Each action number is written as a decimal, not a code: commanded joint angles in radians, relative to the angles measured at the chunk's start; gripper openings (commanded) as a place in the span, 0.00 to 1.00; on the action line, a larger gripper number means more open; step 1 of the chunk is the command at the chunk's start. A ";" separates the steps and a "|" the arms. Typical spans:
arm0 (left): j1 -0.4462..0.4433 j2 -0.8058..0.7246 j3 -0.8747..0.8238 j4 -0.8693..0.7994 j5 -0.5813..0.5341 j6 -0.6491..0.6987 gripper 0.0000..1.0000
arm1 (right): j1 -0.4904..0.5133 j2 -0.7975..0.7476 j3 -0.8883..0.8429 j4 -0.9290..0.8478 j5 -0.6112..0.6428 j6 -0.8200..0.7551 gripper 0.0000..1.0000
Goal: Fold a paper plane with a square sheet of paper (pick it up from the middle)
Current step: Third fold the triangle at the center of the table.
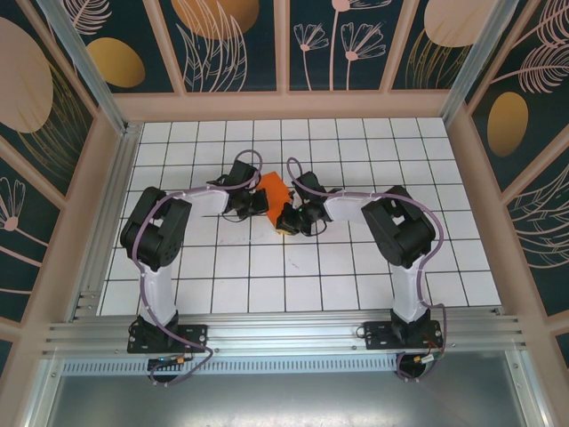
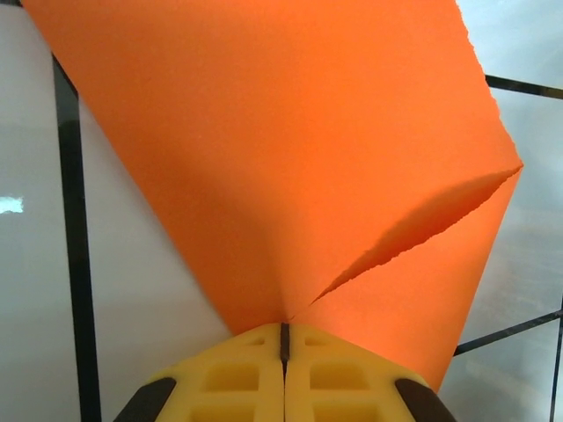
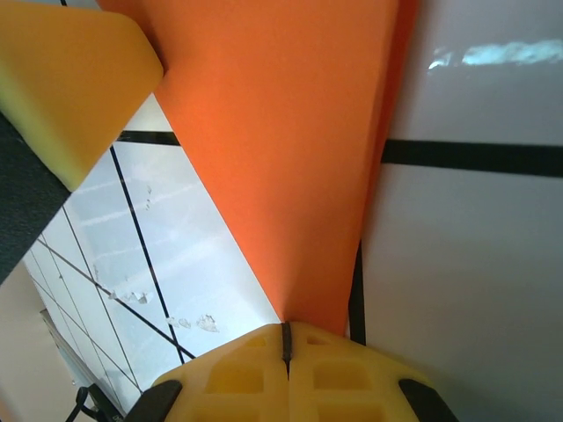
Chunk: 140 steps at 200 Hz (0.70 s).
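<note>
mid-desk, between the two wrists: the square sheet of paper [image 1: 272,190], bright orange, folded into a smaller layered shape. sits over the white gridded desk [image 1: 267,285], slightly beyond centre. hard to tell from above whether touching the tiles or raised off them.

left arm [image 1: 158,229] and right arm [image 1: 400,227]: both bent inward, wrists nearly meeting at the sheet.

left jaws: together, yellow pads [image 2: 233,378] flush along one dark seam, clamped on a tapering end of the sheet. fans out wide from that pinch across the left wrist view. shows a rough-edged overlapping flap running slantwise to a sharp corner on the right.

right jaws: together as well, clamped on another narrow end of the same sheet. widens away from the pinch, its straight right-hand edge lying close along a black grid line.

upper left of the right wrist view: another yellow pad [image 3: 70,79] on a black body, blurred, just beside the sheet's edge.
</note>
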State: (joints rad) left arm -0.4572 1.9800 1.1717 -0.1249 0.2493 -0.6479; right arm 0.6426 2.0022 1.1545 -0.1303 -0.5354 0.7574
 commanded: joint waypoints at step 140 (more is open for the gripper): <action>0.143 -0.216 -0.159 0.257 0.062 -0.069 0.32 | -0.017 -0.127 -0.028 0.051 -0.005 -0.026 0.15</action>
State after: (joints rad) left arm -0.3107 1.8492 1.1007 0.0368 0.2848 -0.6521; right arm 0.6399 1.9862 1.1370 -0.1020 -0.5499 0.7578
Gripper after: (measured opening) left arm 0.297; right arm 0.098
